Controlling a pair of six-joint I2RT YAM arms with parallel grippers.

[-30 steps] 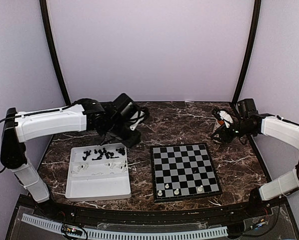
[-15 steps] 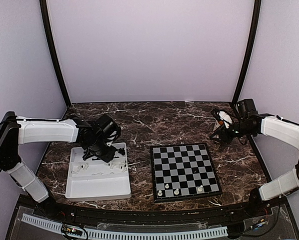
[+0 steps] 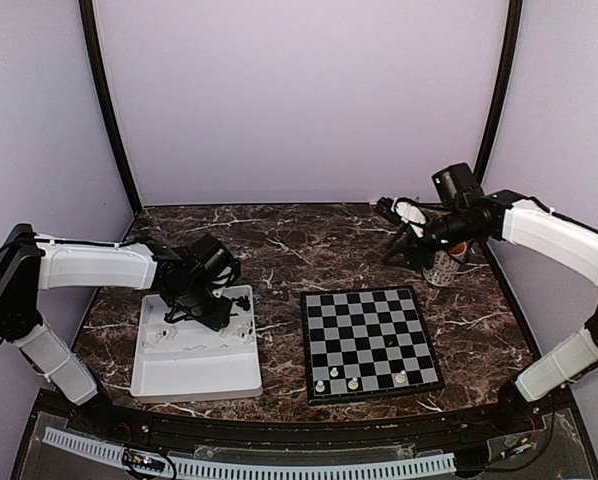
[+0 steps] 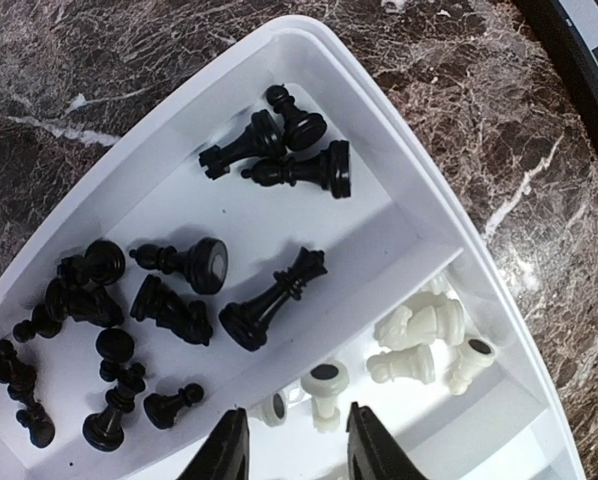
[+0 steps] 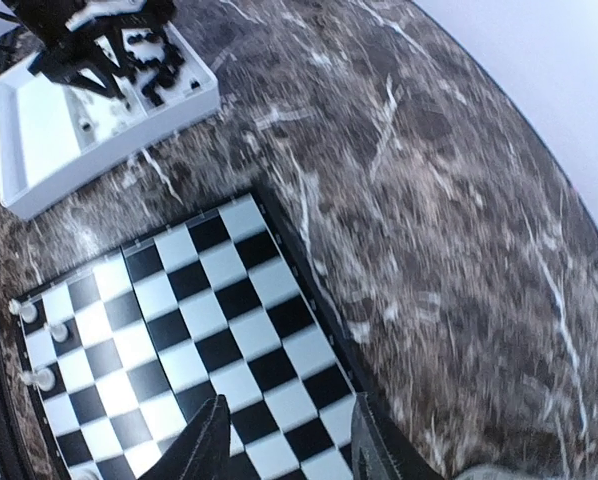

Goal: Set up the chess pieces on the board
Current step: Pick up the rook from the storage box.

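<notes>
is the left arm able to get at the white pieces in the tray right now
Probably yes: the left gripper hangs open right above the tray, the white pieces lie loose just ahead of it, and nothing covers them.

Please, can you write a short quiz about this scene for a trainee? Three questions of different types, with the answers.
1. How many white pieces stand on the board?
2. True or false: the right claw grips a black piece.
3. Where do the black pieces lie? A: in the tray under the left claw; B: on the board; C: on the bare table.
Key: 1. four; 2. false, it is open and empty; 3. A.
</notes>
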